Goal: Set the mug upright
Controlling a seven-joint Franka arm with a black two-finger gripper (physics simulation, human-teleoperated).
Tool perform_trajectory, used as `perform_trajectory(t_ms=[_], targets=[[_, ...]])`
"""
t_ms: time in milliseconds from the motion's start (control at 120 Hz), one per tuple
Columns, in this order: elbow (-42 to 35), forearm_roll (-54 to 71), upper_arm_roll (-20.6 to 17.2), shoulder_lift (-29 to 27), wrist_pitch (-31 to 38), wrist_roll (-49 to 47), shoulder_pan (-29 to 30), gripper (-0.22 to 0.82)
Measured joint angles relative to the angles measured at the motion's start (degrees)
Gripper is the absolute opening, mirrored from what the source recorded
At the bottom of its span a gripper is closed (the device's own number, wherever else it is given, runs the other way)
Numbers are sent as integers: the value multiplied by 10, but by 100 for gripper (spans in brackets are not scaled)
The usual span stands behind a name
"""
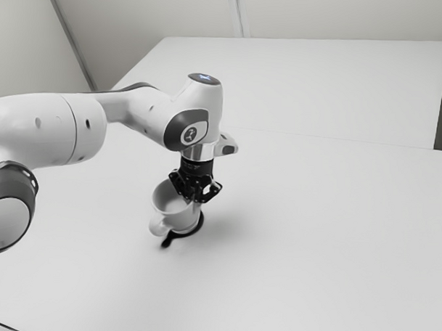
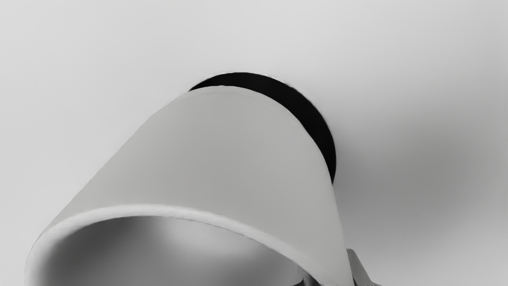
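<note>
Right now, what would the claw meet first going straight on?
The claw points down, holding the mug by its wall, so the mug's base would probably meet the table first; depth is unclear.

Legible text, numbers or brand names: none. Two graphic markings are present on the white arm (image 1: 54,129). Marking one: a small blue-and-white mark (image 1: 204,78), located on the dark cap (image 1: 214,81) at the top of the wrist housing; its form is too small to identify. Marking two: a round dark emblem (image 1: 190,135) with a light symbol, located on the side of the same housing; the symbol cannot be read as letters or numerals.
</note>
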Motion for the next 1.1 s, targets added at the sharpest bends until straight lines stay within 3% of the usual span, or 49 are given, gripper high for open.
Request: perform_trajectory(t_ms=[225,400,717,842,967,1100], targets=[[-7,-22,0,-4,5,-19,-1,29],[-7,-31,1,-27,6,-33,-1,47],[28,-29,-1,-87,4,-39,5,57],[91,-28,-106,-100,0,1,120,59],[190,-29,-119,-97,-37,49,146,60],[242,-33,-128,-87,-87,97,168,60]])
